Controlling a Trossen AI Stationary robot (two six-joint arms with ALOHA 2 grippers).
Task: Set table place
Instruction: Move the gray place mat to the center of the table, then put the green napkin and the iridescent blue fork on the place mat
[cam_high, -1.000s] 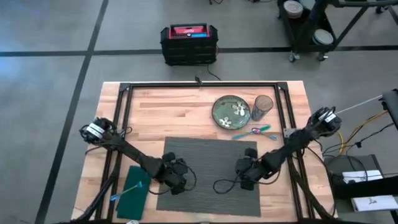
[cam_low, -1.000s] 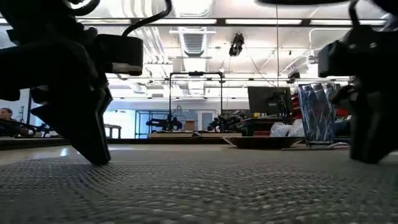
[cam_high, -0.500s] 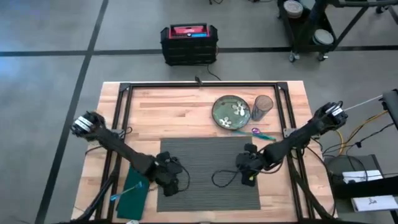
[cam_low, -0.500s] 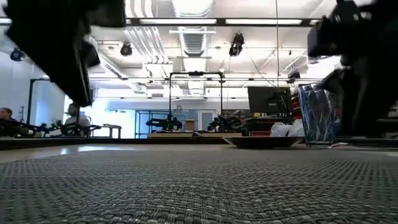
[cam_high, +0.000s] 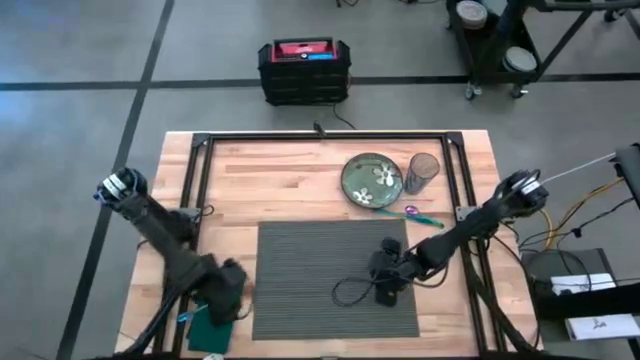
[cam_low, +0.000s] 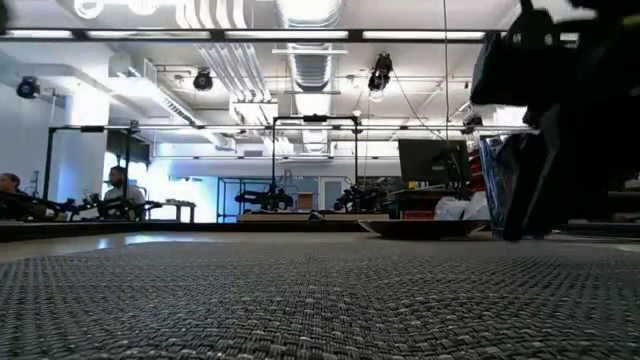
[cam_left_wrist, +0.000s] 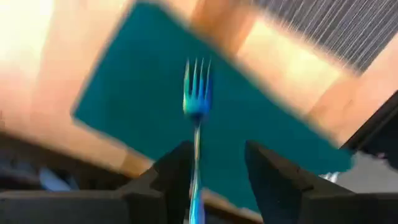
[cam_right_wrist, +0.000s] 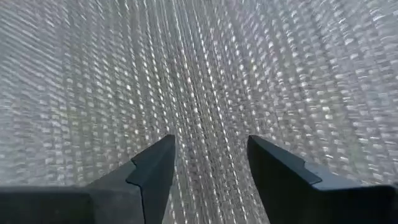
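The dark grey ribbed placemat (cam_high: 335, 280) lies flat on the wooden table (cam_high: 300, 180), in the middle near the front. My right gripper (cam_right_wrist: 211, 162) hovers open over the mat's right part (cam_high: 385, 283), with only the weave between its fingers. My left gripper (cam_left_wrist: 214, 180) is open over the dark green napkin (cam_left_wrist: 155, 106) at the table's front left (cam_high: 212, 322). A blue fork (cam_left_wrist: 197, 99) lies on the napkin. Its handle runs between the left fingers, and I cannot tell whether they touch it.
A green flowered plate (cam_high: 372, 180) and a clear glass (cam_high: 422, 170) stand at the back right. Coloured utensils (cam_high: 415, 213) lie between them and the mat. The black frame rail (cam_high: 320, 140) runs along the table's far side. People sit in the room beyond (cam_low: 120, 190).
My left gripper has lifted off the placemat's left part and gone toward the table's front left corner, over the napkin and fork. My right gripper has lifted off the mat and shifted slightly left. The mat's near edge still lies close to the table's front edge.
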